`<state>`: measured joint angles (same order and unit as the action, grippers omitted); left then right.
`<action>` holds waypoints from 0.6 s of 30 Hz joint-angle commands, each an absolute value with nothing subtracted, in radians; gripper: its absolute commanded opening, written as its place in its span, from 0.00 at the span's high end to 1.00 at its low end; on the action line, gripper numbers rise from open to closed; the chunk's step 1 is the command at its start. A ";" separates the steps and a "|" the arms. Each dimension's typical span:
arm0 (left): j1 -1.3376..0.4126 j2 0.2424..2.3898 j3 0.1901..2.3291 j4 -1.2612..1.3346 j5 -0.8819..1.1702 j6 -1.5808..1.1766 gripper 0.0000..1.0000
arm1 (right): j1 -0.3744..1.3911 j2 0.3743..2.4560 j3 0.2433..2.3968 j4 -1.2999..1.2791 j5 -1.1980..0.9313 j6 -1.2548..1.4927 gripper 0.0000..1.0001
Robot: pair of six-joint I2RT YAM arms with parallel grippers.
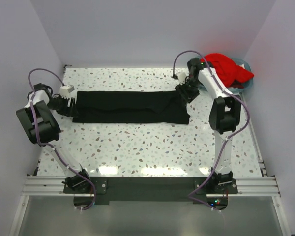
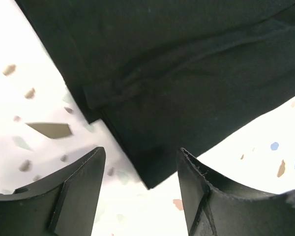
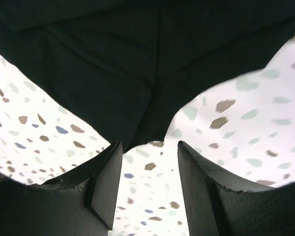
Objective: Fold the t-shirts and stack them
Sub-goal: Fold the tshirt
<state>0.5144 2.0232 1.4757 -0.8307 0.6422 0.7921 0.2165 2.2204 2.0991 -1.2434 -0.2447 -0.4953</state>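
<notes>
The black t-shirt (image 1: pixel 130 106) lies folded into a long flat strip across the far half of the table. My left gripper (image 1: pixel 71 102) hovers at its left end, jaws open and empty; in the left wrist view a corner of the black t-shirt (image 2: pixel 167 83) lies just beyond the left gripper (image 2: pixel 140 152). At the strip's right end my right gripper (image 1: pixel 183 92) is open too, and the black t-shirt (image 3: pixel 137 69) edge sits just past the right gripper (image 3: pixel 150 145), nothing between the fingers. The red t-shirt (image 1: pixel 227 69) lies bunched in the basket at the back right.
A light blue plastic basket (image 1: pixel 247 83) stands at the table's far right corner behind the right arm. White walls close in on the left, back and right of the speckled table (image 1: pixel 137 147). An aluminium rail (image 1: pixel 147 186) runs along the near edge.
</notes>
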 commanded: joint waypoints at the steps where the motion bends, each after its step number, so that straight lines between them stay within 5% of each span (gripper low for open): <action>1: 0.520 2.023 1.466 -0.818 0.626 0.678 0.34 | 0.195 2.183 2.030 -1.267 -0.328 -0.333 0.48; 18: 0.520 2.045 1.408 -0.813 0.563 0.652 0.36 | 0.167 2.207 1.841 -1.184 -0.380 -0.272 0.53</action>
